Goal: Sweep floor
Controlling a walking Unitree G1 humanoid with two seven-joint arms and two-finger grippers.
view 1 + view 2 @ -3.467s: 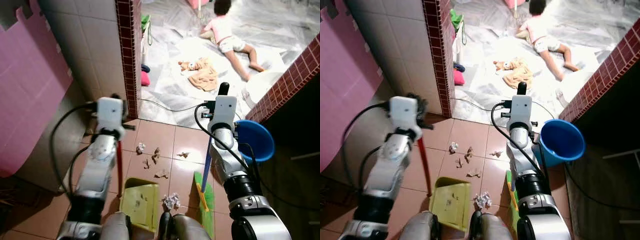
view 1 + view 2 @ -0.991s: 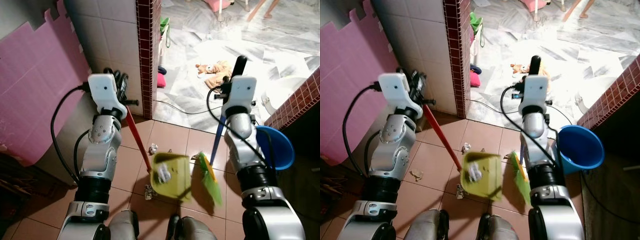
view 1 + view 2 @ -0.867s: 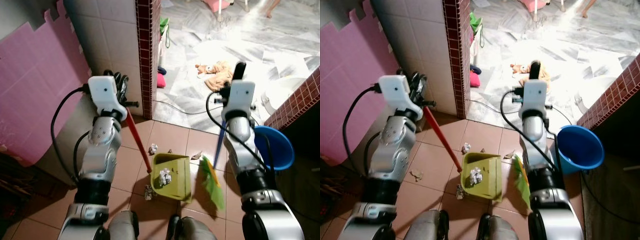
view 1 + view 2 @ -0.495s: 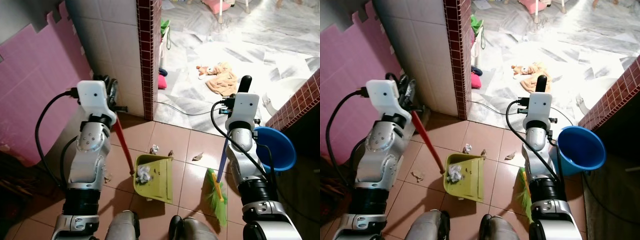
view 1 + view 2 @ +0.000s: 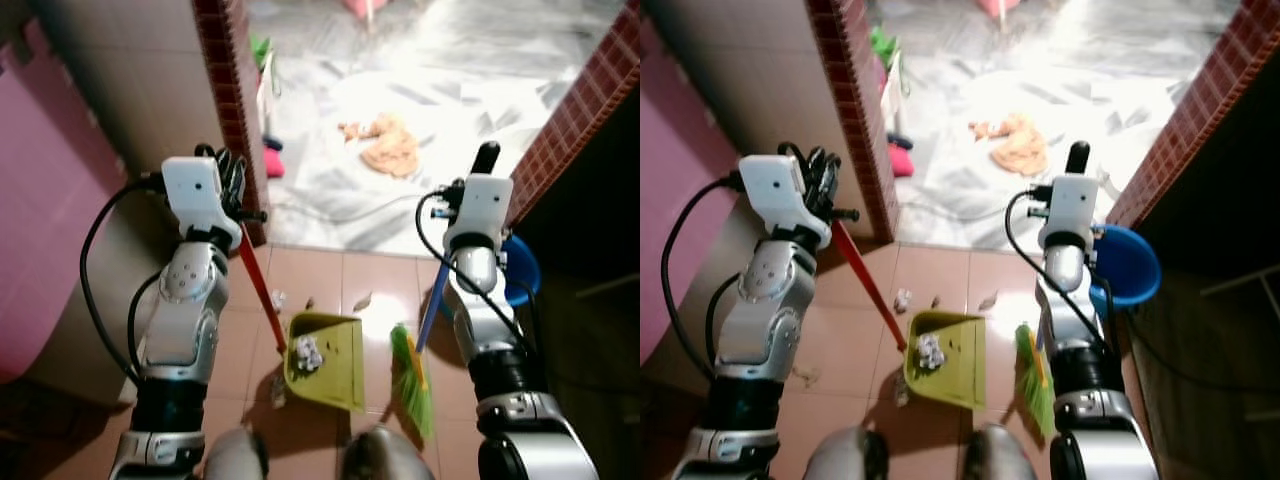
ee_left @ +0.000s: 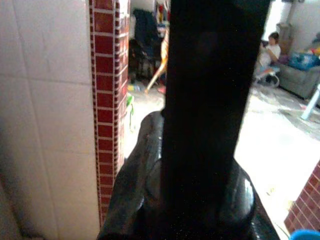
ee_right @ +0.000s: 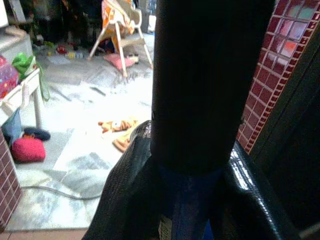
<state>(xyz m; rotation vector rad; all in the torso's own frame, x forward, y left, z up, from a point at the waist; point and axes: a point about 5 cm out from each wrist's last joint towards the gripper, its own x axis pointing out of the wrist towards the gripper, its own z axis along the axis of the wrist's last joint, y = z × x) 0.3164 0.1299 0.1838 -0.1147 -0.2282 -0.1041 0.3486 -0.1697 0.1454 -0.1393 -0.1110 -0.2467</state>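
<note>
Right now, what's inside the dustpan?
Inside the yellow-green dustpan, a crumpled white paper wad lies near the red handle end. Smaller bits may be there too, but the blur hides them.

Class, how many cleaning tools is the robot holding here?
2. The green dustpan, on a red handle, is in the left gripper; the green broom, on a blue handle, is in the right gripper, just right of the pan.

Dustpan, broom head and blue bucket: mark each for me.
Dustpan [image 5: 335,352], left eye view, on the bare yellow-green tray.
Broom head [image 5: 413,385], left eye view, on the green bristles.
Blue bucket [image 5: 1130,262], right eye view, on its inner wall.
</note>
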